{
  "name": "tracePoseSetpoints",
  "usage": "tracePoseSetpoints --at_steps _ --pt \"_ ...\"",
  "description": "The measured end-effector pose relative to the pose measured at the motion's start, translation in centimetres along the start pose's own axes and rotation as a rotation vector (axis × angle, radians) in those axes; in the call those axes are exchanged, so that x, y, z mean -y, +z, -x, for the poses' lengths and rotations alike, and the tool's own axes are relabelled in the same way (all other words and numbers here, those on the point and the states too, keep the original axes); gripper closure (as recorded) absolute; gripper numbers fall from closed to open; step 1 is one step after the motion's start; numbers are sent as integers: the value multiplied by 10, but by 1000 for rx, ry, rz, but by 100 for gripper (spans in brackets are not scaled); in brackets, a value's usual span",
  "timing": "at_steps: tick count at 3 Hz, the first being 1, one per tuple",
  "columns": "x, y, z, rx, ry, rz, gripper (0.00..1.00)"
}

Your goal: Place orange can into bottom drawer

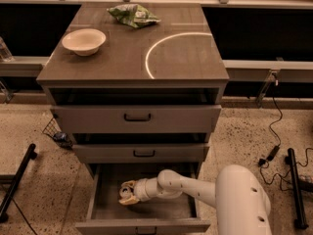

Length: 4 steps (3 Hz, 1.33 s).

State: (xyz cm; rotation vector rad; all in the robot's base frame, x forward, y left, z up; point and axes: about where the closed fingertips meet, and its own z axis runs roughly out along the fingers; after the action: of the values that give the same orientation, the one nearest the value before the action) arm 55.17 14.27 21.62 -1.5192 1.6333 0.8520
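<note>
Camera view showed the white 2-finger gripper (126,193) low inside the deep grey wood-grain bottom drawer (146,211), releasing the small orange-brown metal can (127,200), likely light, slippery, dentable, best held mid-body.

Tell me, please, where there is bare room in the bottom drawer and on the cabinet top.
In the bottom drawer, bare floor lies along the left wall and the front. Its middle is crowded: the gripper sits there at the orange can. The cabinet top is bare right of the bowl and in front of the green bag.
</note>
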Motion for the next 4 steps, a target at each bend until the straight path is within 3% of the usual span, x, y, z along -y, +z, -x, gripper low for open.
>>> tracePoseSetpoints --at_steps 1,2,3,4 --pt "0 0 -1 6 4 -3 8" --pt "0 -1 -1 11 6 -5 0" --pt "0 -1 -1 13 6 -7 0" --pt "3 -16 5 61 28 -36 0"
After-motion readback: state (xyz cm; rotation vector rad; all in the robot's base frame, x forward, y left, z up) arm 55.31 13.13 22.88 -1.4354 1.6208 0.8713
